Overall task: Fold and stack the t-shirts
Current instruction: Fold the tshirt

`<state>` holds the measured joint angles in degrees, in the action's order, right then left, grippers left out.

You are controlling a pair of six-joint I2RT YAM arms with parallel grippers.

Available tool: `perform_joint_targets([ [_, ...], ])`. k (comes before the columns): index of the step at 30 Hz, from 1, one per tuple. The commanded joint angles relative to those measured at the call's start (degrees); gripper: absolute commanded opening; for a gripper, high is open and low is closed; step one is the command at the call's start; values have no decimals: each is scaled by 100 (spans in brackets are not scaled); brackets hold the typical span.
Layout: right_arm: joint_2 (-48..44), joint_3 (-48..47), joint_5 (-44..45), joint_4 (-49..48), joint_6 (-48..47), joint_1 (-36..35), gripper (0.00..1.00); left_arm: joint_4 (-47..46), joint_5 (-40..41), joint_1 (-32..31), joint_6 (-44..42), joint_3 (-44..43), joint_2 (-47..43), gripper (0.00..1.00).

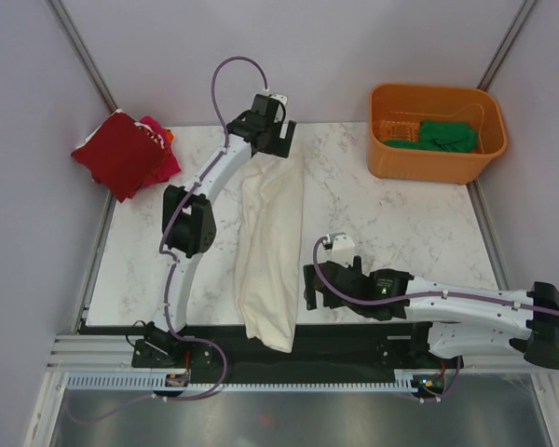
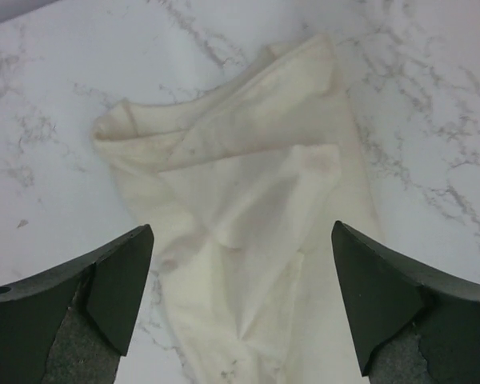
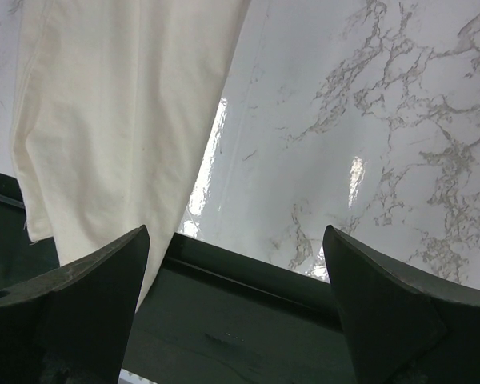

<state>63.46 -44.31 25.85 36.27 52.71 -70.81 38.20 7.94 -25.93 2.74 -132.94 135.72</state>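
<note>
Now: cream shirt lies lengthwise, one arm at each end

Right, I read the cream-white t-shirt [image 1: 270, 251] as a long narrow strip down the middle of the worktop [image 1: 391, 223]. Its long axis runs from the far side towards me. The near end droops over the worktop's front edge onto the dark base rail.

The left end effector [image 1: 278, 140] hovers over the far end of that strip. In its wrist view the jaws stand wide and hold nothing, and the bunched collar end of the shirt lies flat on the marble below and between them.

The right end effector [image 1: 312, 284] sits low near the front edge, just to the right of the strip. It is also wide and empty. From its own camera the shirt's near hem lies off to the left of the jaws, not between them.

So the left arm is nearer the far end and the right arm nearer the near end. I judge the next fold goes across the length, one end over the other. The right end effector would need to shift left to reach the hem.

The dark red t-shirt [image 1: 119, 154] and the magenta-pink t-shirt [image 1: 163, 149] lie stacked at the far left corner. The green t-shirt [image 1: 447, 135] is in the orange tub [image 1: 382, 158].
</note>
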Motion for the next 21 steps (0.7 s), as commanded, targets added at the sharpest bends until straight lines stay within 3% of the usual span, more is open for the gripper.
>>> perform_joint_targets([
  [1,25,63,70,-32,-103,-4,98,328,690,211,401,557,-1026,100],
  [4,236,107,-132,-260,-208,-4,98,627,569,220,1226,1987,-2315,98],
  [5,272,133,-280,-496,-226,-12,98,636,394,220,1690,2992,-2661,97],
  [7,351,212,-465,-717,-252,5,98,619,-64,133,2175,4034,-3364,91],
  [8,369,230,-571,-831,-252,23,98,602,-143,45,2387,5023,-3986,91],
  [11,316,362,-1256,-1392,-112,32,98,575,-249,-613,3264,6651,-4912,95],
  [17,70,1477,-2732,-3007,818,14,97,742,-768,-1765,5021,8965,-7592,99],
  [18,52,1626,-2847,-3238,916,23,95,742,-838,-1905,5025,9214,-8248,98],
  [21,271,2022,-3094,-4047,1197,14,93,742,-838,-2073,5026,9892,-8929,98],
])
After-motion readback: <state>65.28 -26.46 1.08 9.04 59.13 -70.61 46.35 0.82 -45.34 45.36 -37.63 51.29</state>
